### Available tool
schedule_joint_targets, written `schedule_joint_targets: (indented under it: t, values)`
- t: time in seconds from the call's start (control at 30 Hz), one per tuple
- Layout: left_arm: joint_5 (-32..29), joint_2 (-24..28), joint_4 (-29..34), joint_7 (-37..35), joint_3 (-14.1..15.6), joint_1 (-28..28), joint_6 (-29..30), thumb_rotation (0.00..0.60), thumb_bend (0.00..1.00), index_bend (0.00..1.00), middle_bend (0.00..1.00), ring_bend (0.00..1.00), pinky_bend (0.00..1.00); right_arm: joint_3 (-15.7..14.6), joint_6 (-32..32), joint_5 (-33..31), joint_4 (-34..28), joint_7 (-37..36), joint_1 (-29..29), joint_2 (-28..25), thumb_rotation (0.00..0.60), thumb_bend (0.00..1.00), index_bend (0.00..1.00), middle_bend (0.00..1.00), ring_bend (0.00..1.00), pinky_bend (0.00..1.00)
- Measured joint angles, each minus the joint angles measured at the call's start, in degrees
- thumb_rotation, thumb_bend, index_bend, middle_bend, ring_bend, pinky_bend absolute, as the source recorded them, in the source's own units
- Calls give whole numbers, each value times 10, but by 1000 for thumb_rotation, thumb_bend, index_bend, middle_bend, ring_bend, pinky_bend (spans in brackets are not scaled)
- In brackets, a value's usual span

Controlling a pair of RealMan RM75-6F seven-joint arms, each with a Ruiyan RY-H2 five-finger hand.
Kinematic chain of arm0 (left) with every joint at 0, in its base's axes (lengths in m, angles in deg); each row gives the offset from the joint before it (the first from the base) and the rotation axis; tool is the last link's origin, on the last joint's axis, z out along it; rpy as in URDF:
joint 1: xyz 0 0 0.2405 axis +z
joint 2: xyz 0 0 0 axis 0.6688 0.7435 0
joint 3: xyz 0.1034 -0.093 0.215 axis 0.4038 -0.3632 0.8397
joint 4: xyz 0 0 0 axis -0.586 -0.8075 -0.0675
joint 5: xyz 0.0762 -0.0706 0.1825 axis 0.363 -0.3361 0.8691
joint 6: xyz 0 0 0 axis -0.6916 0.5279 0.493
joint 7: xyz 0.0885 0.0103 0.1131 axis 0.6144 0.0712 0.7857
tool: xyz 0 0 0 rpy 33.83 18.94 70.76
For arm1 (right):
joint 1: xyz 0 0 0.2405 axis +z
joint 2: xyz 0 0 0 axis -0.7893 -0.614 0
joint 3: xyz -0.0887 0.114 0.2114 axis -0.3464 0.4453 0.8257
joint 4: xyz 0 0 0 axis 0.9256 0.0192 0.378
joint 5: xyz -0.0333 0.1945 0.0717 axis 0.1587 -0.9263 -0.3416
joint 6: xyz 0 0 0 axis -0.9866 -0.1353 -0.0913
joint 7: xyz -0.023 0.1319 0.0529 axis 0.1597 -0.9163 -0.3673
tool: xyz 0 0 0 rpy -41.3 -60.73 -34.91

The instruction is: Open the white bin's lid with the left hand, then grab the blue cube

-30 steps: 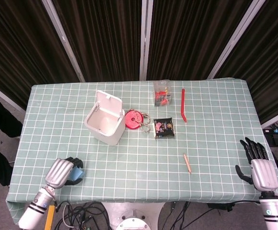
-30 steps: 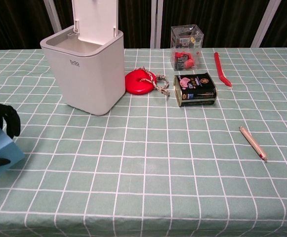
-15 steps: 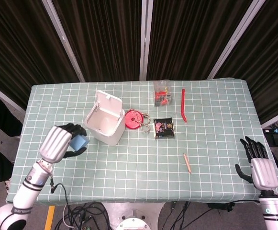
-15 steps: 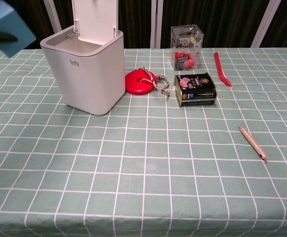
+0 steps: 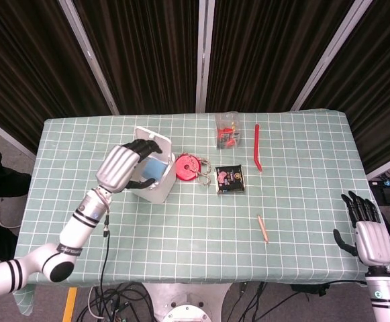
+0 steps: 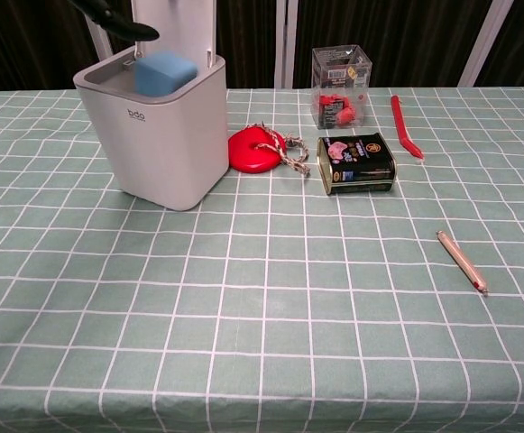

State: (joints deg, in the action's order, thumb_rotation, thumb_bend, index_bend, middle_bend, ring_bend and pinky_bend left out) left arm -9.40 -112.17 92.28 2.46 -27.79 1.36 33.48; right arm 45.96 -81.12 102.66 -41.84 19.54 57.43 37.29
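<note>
Blue cube in white bin; left robot hand above, open.

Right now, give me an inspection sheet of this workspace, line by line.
Surface: table under a green checked cloth.
Job's things: white bin with its lid standing open; blue cube at the bin's mouth.
Clutter: red disc, dark tin, clear box with red contents, red stick, pencil.
Hands: left hand above the bin's opening, fingers spread, cube let go; right hand off the table's right edge, fingers apart, holding nothing.
Cables: bundle on the floor below the table's near edge.
Surroundings: dark curtains with pale vertical poles behind.
</note>
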Motion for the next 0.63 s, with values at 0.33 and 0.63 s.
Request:
schedule_joint_targets:
  t: [0.33,0.63]
  values:
    - [45,22,-2,4,39,58,112,600,4,0,0,0,89,-1,3,2,1,-2,2,1,600,291,0,0,0,0]
    - [77,80,36,35,181,223,223,600,3,0,0,0,89,-2,0,7,-12,9,2,0,600,291,0,0,0,0]
